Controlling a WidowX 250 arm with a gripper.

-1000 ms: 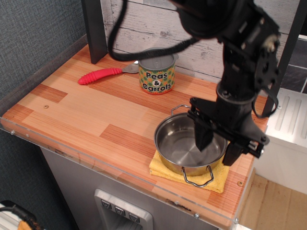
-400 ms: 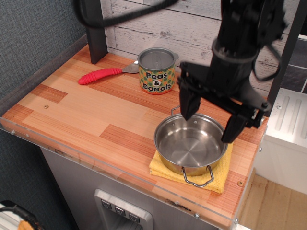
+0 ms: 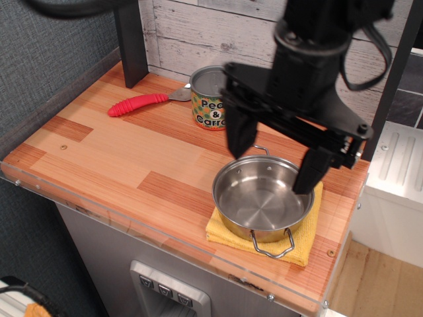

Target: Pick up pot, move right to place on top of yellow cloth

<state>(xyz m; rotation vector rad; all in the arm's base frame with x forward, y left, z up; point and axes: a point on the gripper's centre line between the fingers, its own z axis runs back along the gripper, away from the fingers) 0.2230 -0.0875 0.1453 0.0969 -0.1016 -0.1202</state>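
The shiny steel pot (image 3: 262, 200) stands upright on the yellow cloth (image 3: 299, 246) at the right front of the wooden counter. One wire loop handle points to the front, the other to the back. My gripper (image 3: 274, 153) hangs above the pot's back half, raised clear of it. Its two black fingers (image 3: 239, 132) are spread wide and hold nothing. The arm hides part of the can behind it.
A green-and-yellow "Peas & Carrots" can (image 3: 209, 99) stands at the back, partly behind my gripper. A tool with a red handle (image 3: 137, 104) lies to its left. A dark post (image 3: 130, 41) stands at the back left. The counter's right edge (image 3: 349, 218) runs close beside the cloth.
My gripper has risen out of the pot and moved left and up, with its fingers spread wider. The pot stays on the yellow cloth.
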